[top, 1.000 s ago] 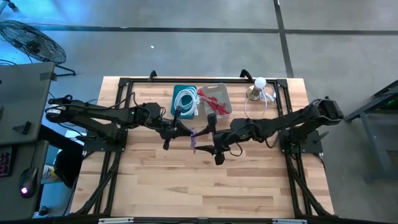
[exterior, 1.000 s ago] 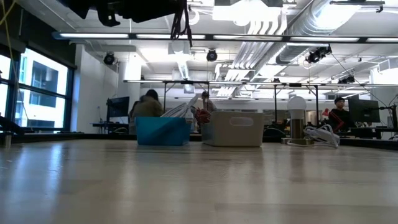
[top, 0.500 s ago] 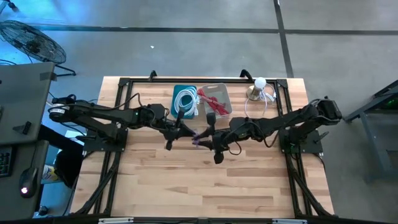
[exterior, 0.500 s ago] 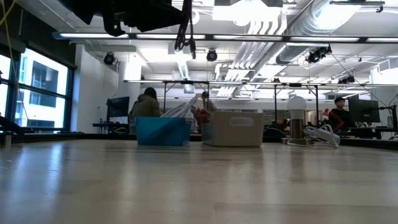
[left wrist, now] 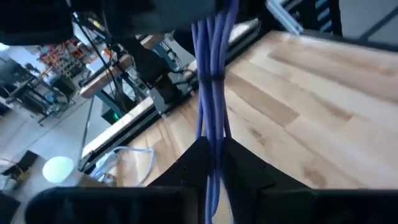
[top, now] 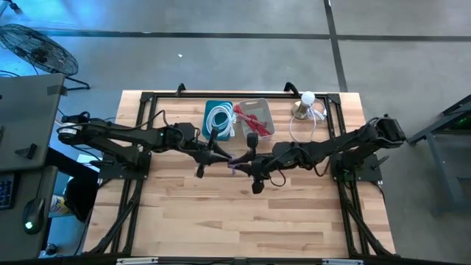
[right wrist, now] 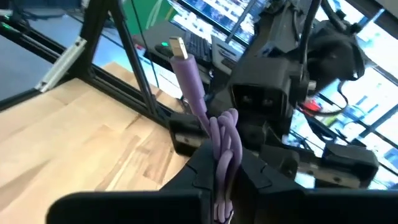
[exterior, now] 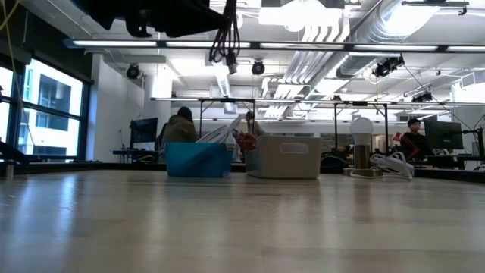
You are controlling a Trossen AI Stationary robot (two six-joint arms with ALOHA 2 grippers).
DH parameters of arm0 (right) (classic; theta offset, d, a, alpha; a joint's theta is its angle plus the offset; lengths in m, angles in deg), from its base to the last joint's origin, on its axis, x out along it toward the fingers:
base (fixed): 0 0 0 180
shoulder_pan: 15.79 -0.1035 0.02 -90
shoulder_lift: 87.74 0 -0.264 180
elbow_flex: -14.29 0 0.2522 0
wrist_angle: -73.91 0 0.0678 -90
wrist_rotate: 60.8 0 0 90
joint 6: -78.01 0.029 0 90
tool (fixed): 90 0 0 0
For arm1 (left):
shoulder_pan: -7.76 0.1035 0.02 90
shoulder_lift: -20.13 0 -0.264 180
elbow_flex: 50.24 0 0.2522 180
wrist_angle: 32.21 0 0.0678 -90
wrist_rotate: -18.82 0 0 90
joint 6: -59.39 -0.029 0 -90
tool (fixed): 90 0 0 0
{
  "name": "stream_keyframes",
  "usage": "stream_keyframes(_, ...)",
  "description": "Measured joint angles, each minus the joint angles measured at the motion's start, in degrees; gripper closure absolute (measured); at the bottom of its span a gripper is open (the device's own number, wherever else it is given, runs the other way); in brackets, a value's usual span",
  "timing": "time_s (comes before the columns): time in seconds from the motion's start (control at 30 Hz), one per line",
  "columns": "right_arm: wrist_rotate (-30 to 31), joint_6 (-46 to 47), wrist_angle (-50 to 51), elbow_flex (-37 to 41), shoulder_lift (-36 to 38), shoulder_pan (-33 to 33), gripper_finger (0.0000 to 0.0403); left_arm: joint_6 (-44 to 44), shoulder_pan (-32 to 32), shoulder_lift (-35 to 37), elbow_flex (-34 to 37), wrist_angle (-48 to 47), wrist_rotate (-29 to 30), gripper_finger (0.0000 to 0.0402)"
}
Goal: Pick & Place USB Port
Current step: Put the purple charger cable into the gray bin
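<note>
1. Left hand (top: 221, 156), mid-surface just near of the blue bin (top: 218, 118), is clamped on the purple USB cable (top: 237, 162).
2. Right hand (top: 243, 165) pinches the same bundle; only its wrist view shows the gold plug (right wrist: 177, 47).
3. The low view catches dangling loops only.

Both arms are stretched in toward the middle of the counter (top: 184, 221), meeting just in front of the blue bin (top: 218, 110). The left end effector (top: 221, 154) reaches in from the left, fingers closed tight on the purple cable (top: 235, 162), which runs straight out between its fingertips (left wrist: 242, 168) in the left wrist view. The right end effector (top: 249, 163) comes in from the right, elbow bent, and it too is clamped on that cable, its fingers (right wrist: 261, 171) pinching the bundle with the plug standing clear above.
</note>
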Motion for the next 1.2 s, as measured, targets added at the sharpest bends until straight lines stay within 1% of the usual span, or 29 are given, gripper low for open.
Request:
stream_keyframes(0.1, 0.9, 0.0, 0.7, 0.0, 0.0, -0.2, 0.0389, 1.5, -0.1, 0.1, 0.0, 0.8, -0.5, 0.0343)
stream_keyframes(0.23, 1.5, 0.0, 1.3, 0.0, 0.0, -0.2, 0.0389, 5.8, -0.1, 0.5, 0.0, 1.4, -0.6, 0.0324)
stream_keyframes(0.43, 2.8, -0.1, 2.2, 0.0, 0.0, -0.8, 0.0389, 5.6, -0.1, 0.8, -0.1, -0.3, -2.9, 0.0270)
stream_keyframes(0.53, 6.0, -0.3, 3.4, 0.0, 0.7, -1.4, 0.0389, 5.6, -0.1, 1.3, -0.1, -4.3, -0.9, 0.0241)
stream_keyframes(0.63, 10.4, -0.2, 6.2, 0.0, 2.9, -2.1, 0.0389, 5.6, -0.1, 2.8, -0.1, -8.8, 2.2, 0.0224)
stream_keyframes(0.77, 14.1, 0.7, 10.0, 0.0, 7.2, -3.0, 0.0389, 5.6, -0.1, 5.5, -0.1, -16.9, 5.3, 0.0221)
stream_keyframes(0.83, 15.9, 0.9, 12.6, 0.0, 9.4, -3.2, 0.0389, 5.6, -0.1, 6.9, -0.1, -20.3, 5.4, 0.0221)
stream_keyframes(0.93, 17.0, 2.4, 16.5, 0.0, 12.3, -3.1, 0.0389, 5.6, -0.1, 8.1, -0.1, -24.5, 4.8, 0.0221)
stream_keyframes(1.0, 17.8, 3.3, 19.0, 0.0, 14.0, -2.3, 0.0389, 5.8, -0.4, 8.2, -0.1, -25.6, 3.8, 0.0221)
stream_keyframes(1.07, 17.5, 3.5, 19.8, 0.5, 15.6, -1.2, 0.0389, 5.9, -1.4, 8.1, 0.0, -27.1, 3.7, 0.0221)
stream_keyframes(1.2, 14.9, 4.3, 20.3, 1.6, 18.4, 2.6, 0.0389, 5.8, -3.7, 7.4, 0.0, -27.5, 3.8, 0.0221)
